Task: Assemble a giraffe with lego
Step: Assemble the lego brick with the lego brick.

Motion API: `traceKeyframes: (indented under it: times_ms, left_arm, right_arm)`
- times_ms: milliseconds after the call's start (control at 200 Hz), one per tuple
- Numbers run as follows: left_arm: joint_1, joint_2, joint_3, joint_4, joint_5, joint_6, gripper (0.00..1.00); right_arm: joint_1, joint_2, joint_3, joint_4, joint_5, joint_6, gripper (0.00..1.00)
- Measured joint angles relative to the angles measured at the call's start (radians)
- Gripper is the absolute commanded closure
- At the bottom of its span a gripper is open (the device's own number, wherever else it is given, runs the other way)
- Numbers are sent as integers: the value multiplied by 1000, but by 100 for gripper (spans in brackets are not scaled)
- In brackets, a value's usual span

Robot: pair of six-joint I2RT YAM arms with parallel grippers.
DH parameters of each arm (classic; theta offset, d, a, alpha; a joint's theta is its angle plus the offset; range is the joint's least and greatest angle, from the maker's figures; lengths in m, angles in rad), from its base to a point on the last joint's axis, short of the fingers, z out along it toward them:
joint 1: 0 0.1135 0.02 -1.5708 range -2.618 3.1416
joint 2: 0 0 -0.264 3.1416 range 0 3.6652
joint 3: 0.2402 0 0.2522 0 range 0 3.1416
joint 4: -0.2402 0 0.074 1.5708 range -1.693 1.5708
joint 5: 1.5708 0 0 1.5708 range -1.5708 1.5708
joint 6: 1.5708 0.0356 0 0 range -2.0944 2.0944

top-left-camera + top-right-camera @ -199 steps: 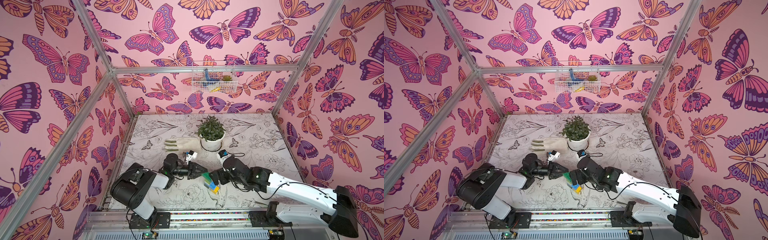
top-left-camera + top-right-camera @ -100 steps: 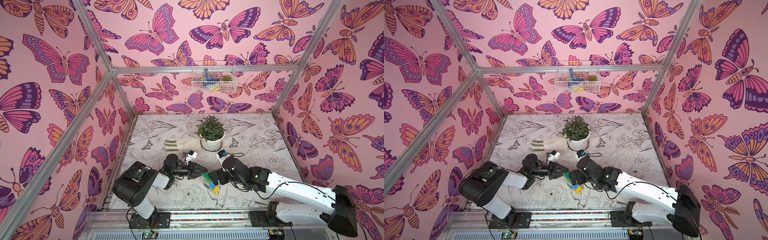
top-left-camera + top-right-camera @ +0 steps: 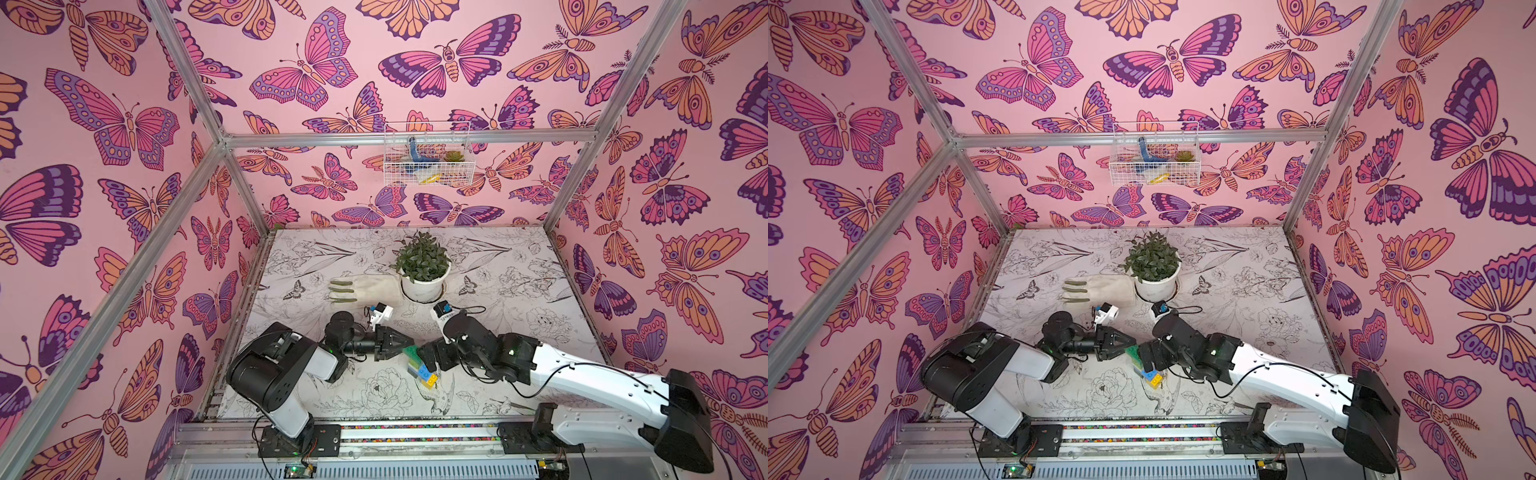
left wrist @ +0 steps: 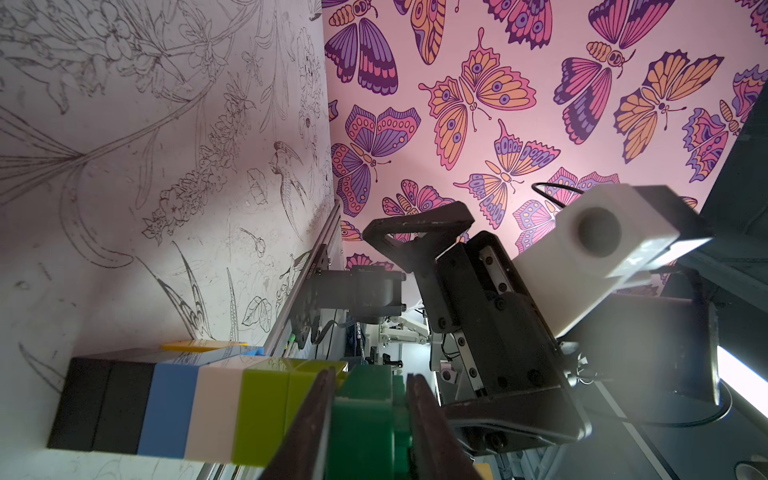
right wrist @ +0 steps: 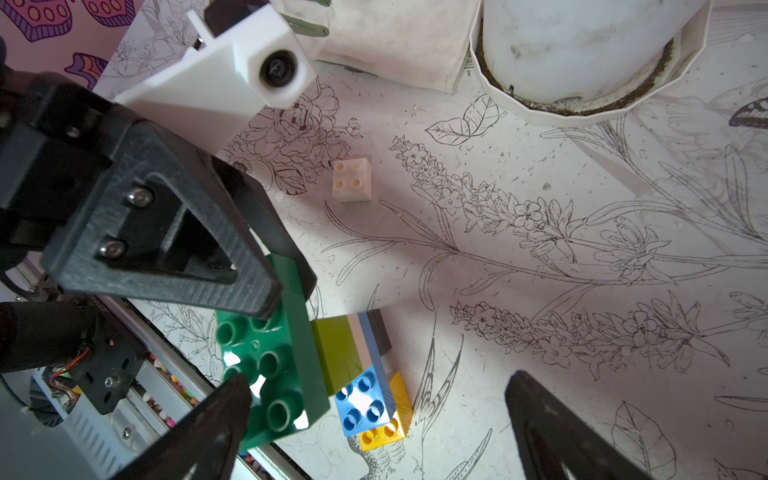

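The giraffe (image 3: 420,368) stands on the table near the front middle: black and yellow legs, blue body (image 5: 365,401), white and lime neck (image 4: 266,409), with the dark green head brick (image 5: 272,365) on top. My left gripper (image 4: 368,401) reaches in sideways and is shut on that head brick (image 4: 365,419); both top views show this left gripper (image 3: 405,345) (image 3: 1127,341). My right gripper (image 5: 376,392) hangs open right over the giraffe (image 3: 1144,368), fingers wide on either side. One finger (image 5: 224,401) is close against the green brick. A loose white lego brick (image 5: 351,179) lies beyond.
A potted plant (image 3: 424,282) in a white pot stands at mid-table, with a pale glove (image 3: 365,289) lying to its left. A wire basket (image 3: 428,158) hangs on the back wall. The metal front rail (image 3: 415,432) runs in front of the giraffe.
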Motion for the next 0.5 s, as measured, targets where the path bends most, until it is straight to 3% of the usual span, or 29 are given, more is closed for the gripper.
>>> traceKeyframes:
  times_ms: [501]
  left_arm:
    - [13,32,-7,60,16,-7,100]
  right_arm:
    - [-2,29,15,5,-3,0,1]
